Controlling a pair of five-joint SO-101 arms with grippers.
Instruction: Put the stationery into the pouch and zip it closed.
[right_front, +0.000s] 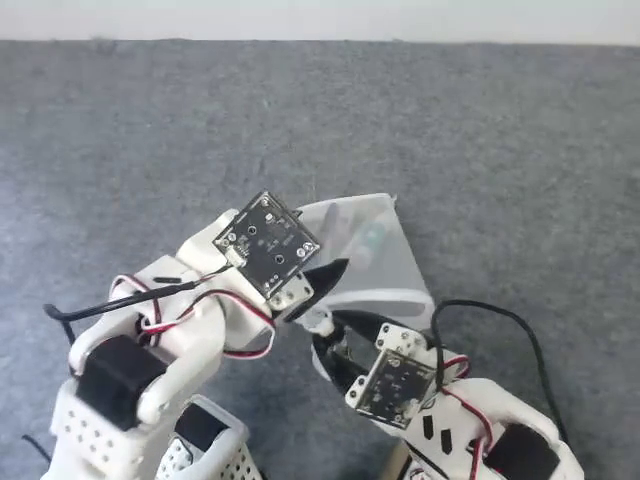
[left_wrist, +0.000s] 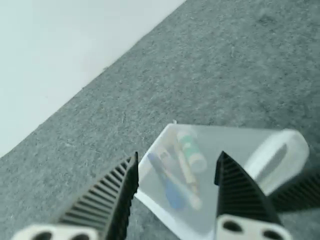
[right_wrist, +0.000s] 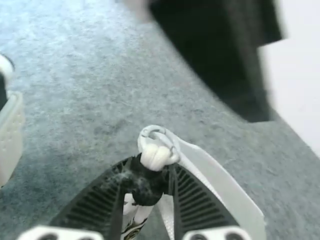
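A translucent pouch (right_front: 378, 248) lies on the grey mat between the two arms, with pens and a green-capped tube (left_wrist: 186, 161) inside it. My left gripper (left_wrist: 177, 157) hangs open above the pouch (left_wrist: 225, 150), one finger on each side of the stationery, touching nothing. In the high view its dark fingertips (right_front: 325, 275) sit over the pouch's near left corner. My right gripper (right_wrist: 152, 167) is shut on the white zipper pull (right_wrist: 157, 152) at the end of the pouch's white zipper band (right_wrist: 215, 175). From above, that gripper (right_front: 328, 338) is at the pouch's near edge.
Grey felt-like mat (right_front: 150, 140) covers the table, with open room to the left, right and far side of the pouch. A pale strip (right_front: 320, 18) runs beyond the mat's far edge. A black cable (right_front: 505, 320) loops beside the right arm. The dark shape in the right wrist view is part of my left gripper.
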